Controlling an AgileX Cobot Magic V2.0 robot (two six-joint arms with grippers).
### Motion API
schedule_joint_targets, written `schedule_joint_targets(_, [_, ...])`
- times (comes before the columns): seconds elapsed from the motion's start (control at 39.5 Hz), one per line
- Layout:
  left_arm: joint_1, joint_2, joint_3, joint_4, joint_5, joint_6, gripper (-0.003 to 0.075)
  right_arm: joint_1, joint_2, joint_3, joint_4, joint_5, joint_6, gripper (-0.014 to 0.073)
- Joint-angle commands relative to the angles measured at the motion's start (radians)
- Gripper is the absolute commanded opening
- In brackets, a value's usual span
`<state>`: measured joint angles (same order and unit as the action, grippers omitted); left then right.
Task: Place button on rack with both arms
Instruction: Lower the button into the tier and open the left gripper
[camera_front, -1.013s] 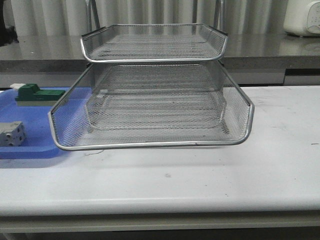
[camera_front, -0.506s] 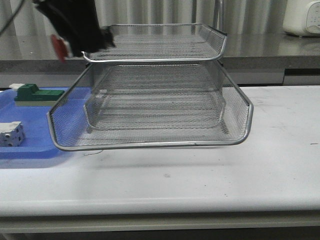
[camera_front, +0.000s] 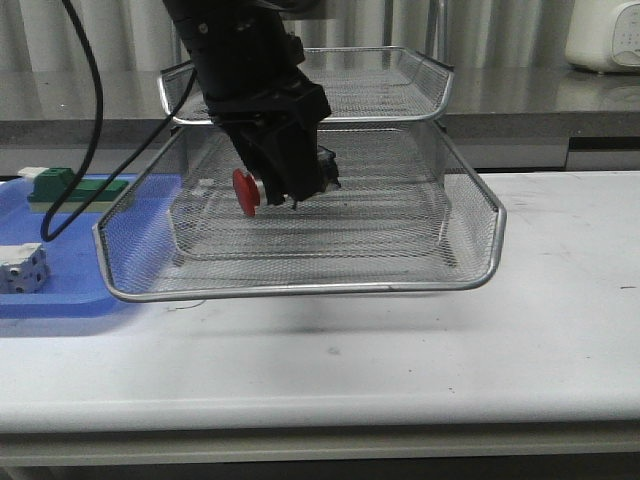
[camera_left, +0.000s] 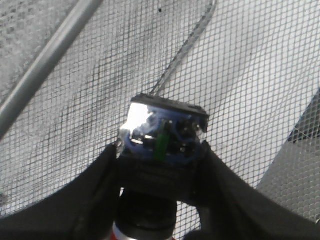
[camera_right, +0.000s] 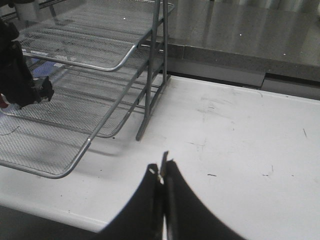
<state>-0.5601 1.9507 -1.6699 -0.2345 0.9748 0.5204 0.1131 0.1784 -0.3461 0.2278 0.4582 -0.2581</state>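
Two black arms work at a white desk (camera_front: 400, 370). Upper centre of the front view, the left fingers (camera_front: 285, 190) clamp the red-capped button (camera_front: 246, 192) above the rack's (camera_front: 300, 288) lowest tier. Right fingers (camera_right: 163, 176) are pressed together, holding nothing, over bare desk.

**A lab test bench, from where I sit**

I'm looking at a robotics lab setup: a scuffed white tabletop (camera_front: 420, 350), a grey counter (camera_front: 520, 95) against pale curtains (camera_front: 100, 35), a white appliance (camera_front: 603, 35), and staged props, namely a wire-mesh rack (camera_front: 300, 225) and a blue tray (camera_front: 60, 260) of sample parts.
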Motion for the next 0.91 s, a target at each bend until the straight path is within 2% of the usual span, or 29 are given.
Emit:
schedule_joint_targets(0.0, [-0.006,-0.055,-0.029,-0.019,-0.044,-0.012,0.0112,-0.001,0.012,-0.023,0.005,-0.083,0.000,-0.0111])
schedule_joint_targets(0.23, [-0.006,-0.049,-0.029,-0.019,-0.022,-0.012,0.0195,-0.001,0.012,-0.023,0.005,-0.083,0.000,-0.0111])
schedule_joint_targets(0.71, [-0.006,-0.038,-0.029,-0.019,-0.021,-0.012,0.0209,-0.001,0.012,-0.023,0.005,-0.083,0.000,-0.0111])
schedule_joint_targets(0.81, [-0.006,-0.038,-0.029,-0.019,-0.021,-0.012,0.0280,-0.001,0.012,-0.023,0.005,-0.083,0.000,-0.0111])
schedule_joint_targets(0.89, [-0.006,-0.038,-0.029,-0.019,-0.021,-0.012,0.0386,-0.001,0.012,-0.023,0.005,-0.083,0.000,-0.0111])
